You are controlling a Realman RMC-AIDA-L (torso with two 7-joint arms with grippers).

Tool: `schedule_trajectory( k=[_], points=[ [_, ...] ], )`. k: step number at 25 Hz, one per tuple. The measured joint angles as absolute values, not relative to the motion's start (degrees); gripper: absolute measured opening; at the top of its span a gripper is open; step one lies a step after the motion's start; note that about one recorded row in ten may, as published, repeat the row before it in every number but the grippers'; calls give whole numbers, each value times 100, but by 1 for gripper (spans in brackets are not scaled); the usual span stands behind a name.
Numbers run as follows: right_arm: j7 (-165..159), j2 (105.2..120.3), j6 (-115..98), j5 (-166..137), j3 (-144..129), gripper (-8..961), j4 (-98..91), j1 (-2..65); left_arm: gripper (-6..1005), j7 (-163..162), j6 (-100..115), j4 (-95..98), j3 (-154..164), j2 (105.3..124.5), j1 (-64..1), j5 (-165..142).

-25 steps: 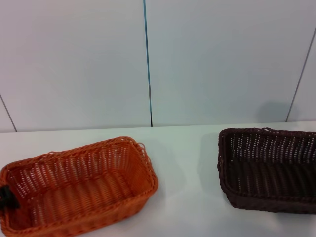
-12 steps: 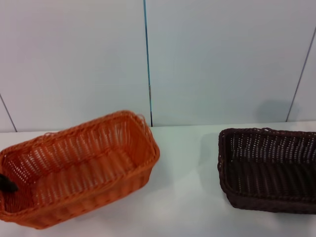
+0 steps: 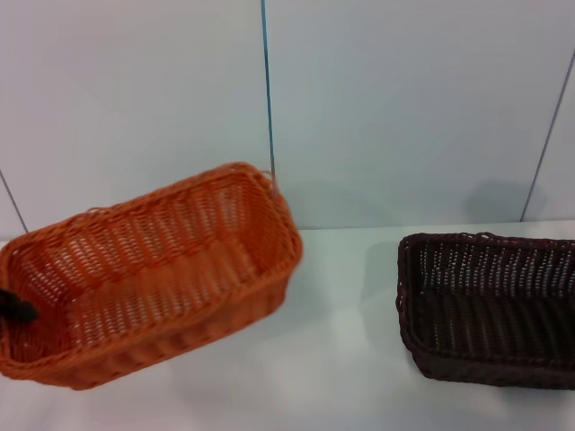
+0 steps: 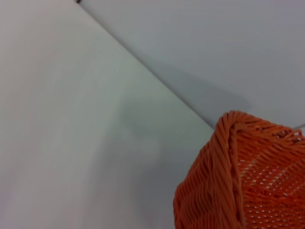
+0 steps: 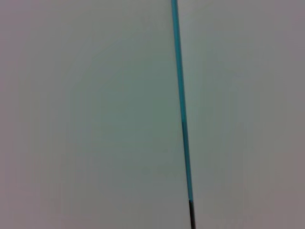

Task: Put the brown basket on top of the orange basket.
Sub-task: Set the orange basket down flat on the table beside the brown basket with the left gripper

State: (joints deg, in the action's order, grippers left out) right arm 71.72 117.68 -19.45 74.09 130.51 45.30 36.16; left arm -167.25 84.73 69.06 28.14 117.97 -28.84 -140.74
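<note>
My left gripper (image 3: 13, 310) is clamped on the orange basket (image 3: 153, 269), tilted mid-air, so I should level it, well apart from the brown basket (image 3: 490, 305).

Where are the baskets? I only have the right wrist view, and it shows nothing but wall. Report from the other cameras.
Observer: Head view: the orange basket is on the robot's left, tilted, with its right end raised off the table.
Operator: Tell me what is holding it.
Observer: The left tool shows as a dark piece at the rim of its left end.
Operator: Now give me the brown one.
Observer: The brown basket sits flat on the table to the right, apart from the orange one and untouched. The picture's edge cuts off its right side.
</note>
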Motion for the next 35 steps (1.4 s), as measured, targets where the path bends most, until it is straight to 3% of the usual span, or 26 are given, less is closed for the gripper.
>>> schedule_trajectory(
  k=[9, 20, 35],
  points=[
    [7180, 11768, -1971, 7409, 13033, 608, 4544, 3636, 194, -16637, 8324, 6878, 3448, 11882, -3019, -14059],
    [7181, 11779, -1994, 7409, 13034, 609, 4545, 3639, 210, -16490, 7793, 6795, 3606, 12279, -2966, -14053],
    [7181, 11790, -2004, 7409, 13034, 609, 4544, 3631, 231, -16430, 6671, 5852, 4507, 12372, -3026, -13879]
  ],
)
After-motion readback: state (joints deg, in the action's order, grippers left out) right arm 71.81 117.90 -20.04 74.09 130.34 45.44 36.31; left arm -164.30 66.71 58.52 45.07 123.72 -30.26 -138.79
